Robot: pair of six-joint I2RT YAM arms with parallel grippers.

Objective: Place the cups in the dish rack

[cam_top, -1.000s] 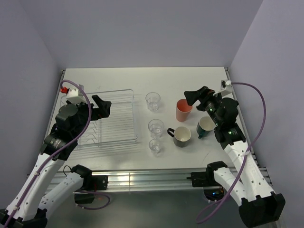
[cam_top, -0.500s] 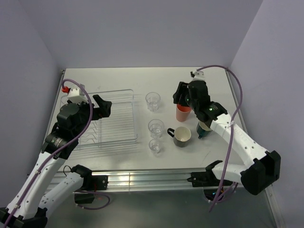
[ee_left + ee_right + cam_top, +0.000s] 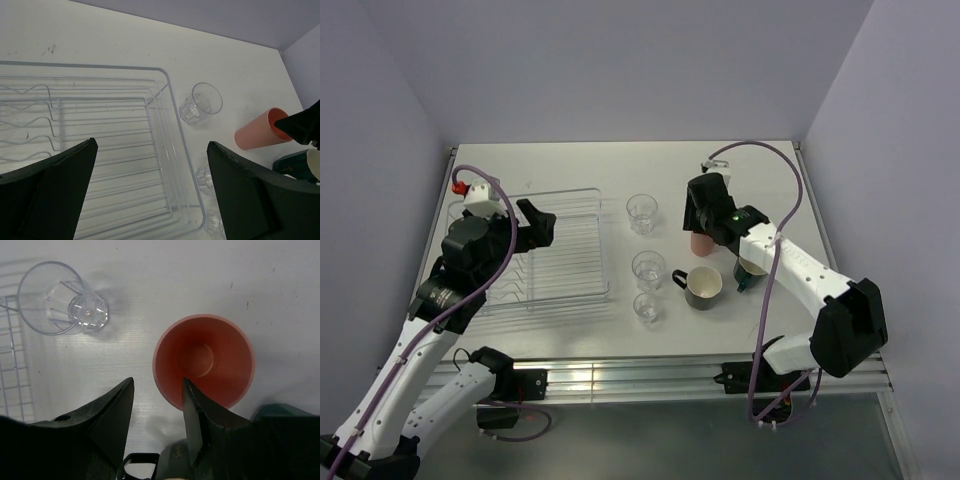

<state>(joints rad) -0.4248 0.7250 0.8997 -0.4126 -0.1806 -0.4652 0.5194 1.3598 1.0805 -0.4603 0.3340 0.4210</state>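
Note:
The tall salmon cup (image 3: 204, 360) stands upright on the table, right of the rack. My right gripper (image 3: 157, 385) hangs over it, open and partly narrowed. One finger (image 3: 197, 415) reaches inside the rim and the other (image 3: 107, 415) stays outside with a gap. From above, the right gripper (image 3: 700, 208) covers most of the salmon cup (image 3: 701, 242). Three clear tumblers (image 3: 641, 212) (image 3: 648, 268) (image 3: 646, 306) stand beside the dish rack (image 3: 565, 292). A black mug (image 3: 703, 288) and a green mug (image 3: 750, 272) sit nearby. My left gripper (image 3: 538, 225) hovers wide open over the rack (image 3: 170, 100).
The side walls close in on the table at left and right. The green mug (image 3: 280, 412) and the black mug's handle (image 3: 140, 465) sit close under the right wrist. A clear tumbler (image 3: 60, 300) stands left of the salmon cup.
My right arm has swung left and come over the salmon cup, its jaws narrowing around the cup's wall. The left arm has not moved.

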